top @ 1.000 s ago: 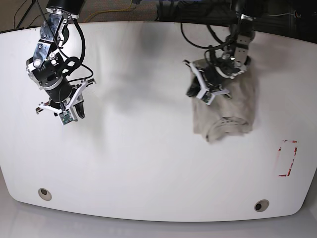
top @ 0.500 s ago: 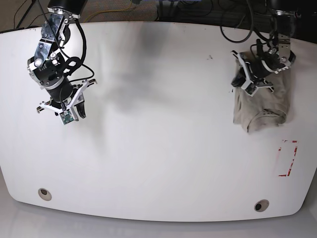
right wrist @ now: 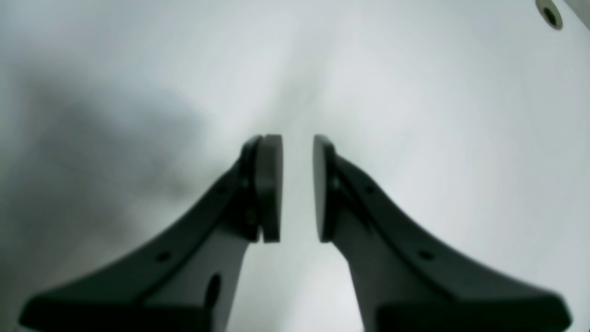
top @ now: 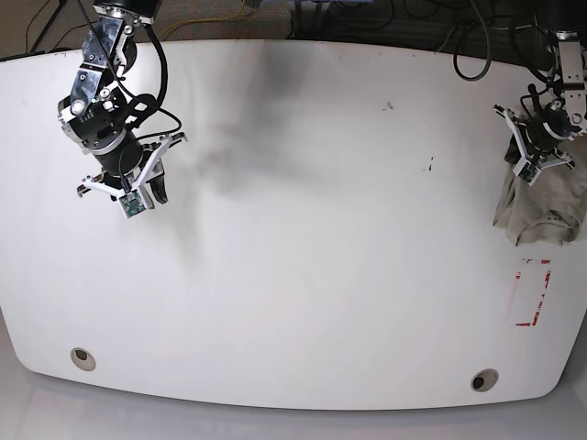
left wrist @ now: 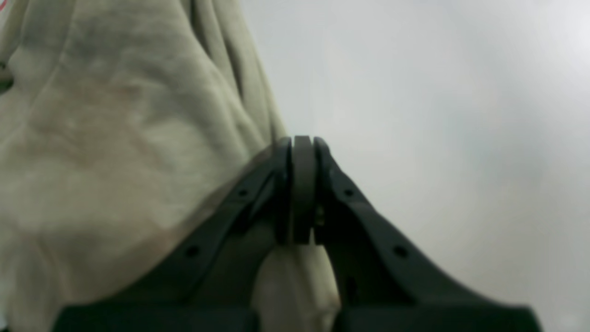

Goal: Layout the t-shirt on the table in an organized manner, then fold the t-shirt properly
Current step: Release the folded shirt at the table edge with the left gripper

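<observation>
White table [top: 293, 275], folded t-shirt [top: 541, 206] aboard

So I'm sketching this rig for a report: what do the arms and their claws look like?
Both arms are black and bare metal segments with looped black cables. The left claw and right claw have white frames in the base view. Up close, the left claw and right claw show dark curved fingers with small round holes, ending in flat upright pads. A small green board sits under the right claw.
</observation>
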